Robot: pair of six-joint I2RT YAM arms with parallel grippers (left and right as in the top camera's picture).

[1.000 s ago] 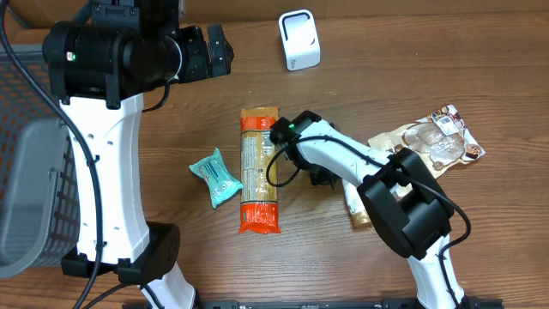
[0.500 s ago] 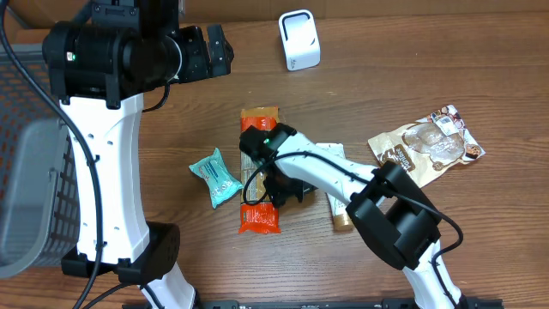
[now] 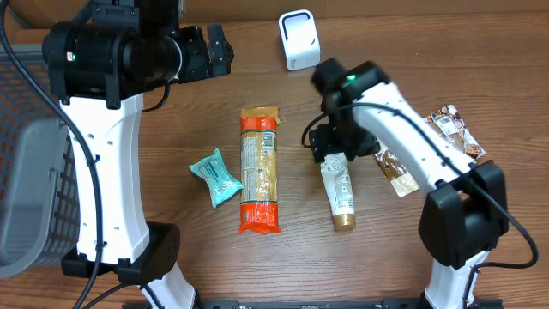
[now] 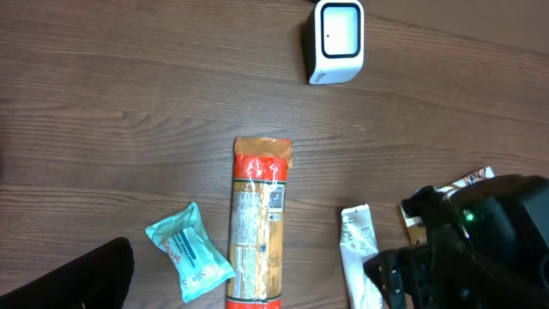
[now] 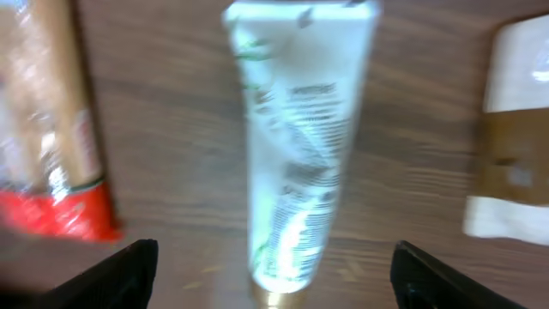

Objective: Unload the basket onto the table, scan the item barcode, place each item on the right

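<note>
My right gripper (image 3: 335,148) is hanging over the crimped end of the white tube (image 3: 341,194), jaws standing wide and gripping nothing. In the right wrist view, which is blurred, my two fingers (image 5: 116,273) are showing at the bottom corners of the frame, with bare wood between each of them and the tube, so it is lying loose between them rather than being pinched. The tube is resting flat on the wooden table (image 3: 480,51) right of centre, its gold cap pointing toward my base and its flat end toward the white scanner (image 3: 298,39), which is standing well apart at the far edge. Just to the tube's left, the long orange pasta packet (image 3: 259,168) is lying parallel to it, apart from it, and a small teal pack (image 3: 214,177) is lying beyond that. A printed snack pouch (image 3: 446,137) is sitting to the tube's right, partly hidden under my right arm. My left gripper (image 3: 220,51) is hovering high over the far left of the table, also spread wide and carrying nothing. A grey mesh basket (image 3: 17,103) is sitting at the left edge.
</note>
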